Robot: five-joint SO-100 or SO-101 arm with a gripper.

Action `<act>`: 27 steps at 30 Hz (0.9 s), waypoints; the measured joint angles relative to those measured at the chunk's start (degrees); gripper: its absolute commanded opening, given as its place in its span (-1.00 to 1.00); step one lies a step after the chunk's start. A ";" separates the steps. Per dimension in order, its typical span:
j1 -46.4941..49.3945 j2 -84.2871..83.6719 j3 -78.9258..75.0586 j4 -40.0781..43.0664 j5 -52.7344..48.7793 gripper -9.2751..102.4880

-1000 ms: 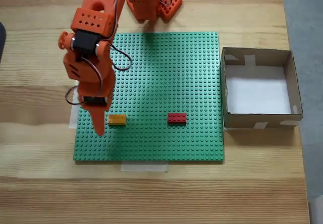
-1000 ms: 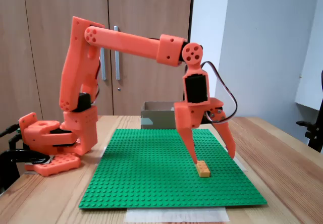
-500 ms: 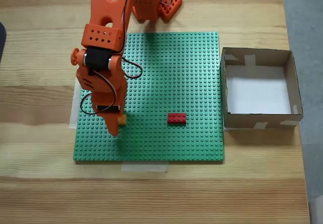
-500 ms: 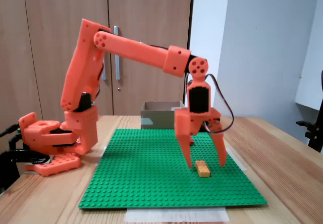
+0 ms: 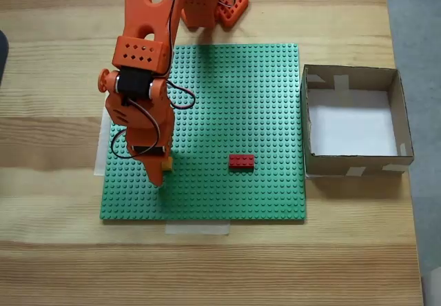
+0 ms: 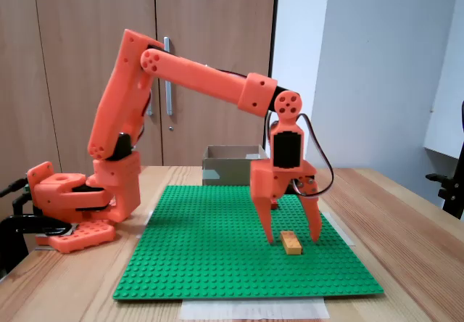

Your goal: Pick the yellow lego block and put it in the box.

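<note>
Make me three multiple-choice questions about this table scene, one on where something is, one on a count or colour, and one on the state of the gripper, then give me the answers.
1. Where does the yellow brick lie?
A. inside the cardboard box
B. on the green baseplate, between the gripper's fingers
C. on the bare wooden table

2. How many loose bricks sit on the baseplate?
A. one
B. two
C. four

3. How does the gripper stand?
A. open, a finger on either side of the yellow brick
B. shut on the red brick
C. open above the box

Answers:
1. B: in a fixed view the yellow brick sits on the green baseplate between the fingers of the gripper.
2. B: the yellow one plus the red brick; the box holds none.
3. A: the fingers are spread, one on each side of the yellow brick, not closed on it.
</note>
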 measured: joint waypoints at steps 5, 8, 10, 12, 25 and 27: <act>0.00 -0.35 0.00 -0.26 0.00 -0.28; 0.00 -0.97 -0.09 -0.35 0.00 -0.28; 0.00 -1.32 -0.70 -0.53 -0.26 -0.28; 0.00 -1.32 -0.97 -0.70 -0.35 -0.29; 0.00 -1.41 -2.64 1.76 -0.62 -0.57; 0.00 -1.41 -2.72 2.37 -1.05 -0.58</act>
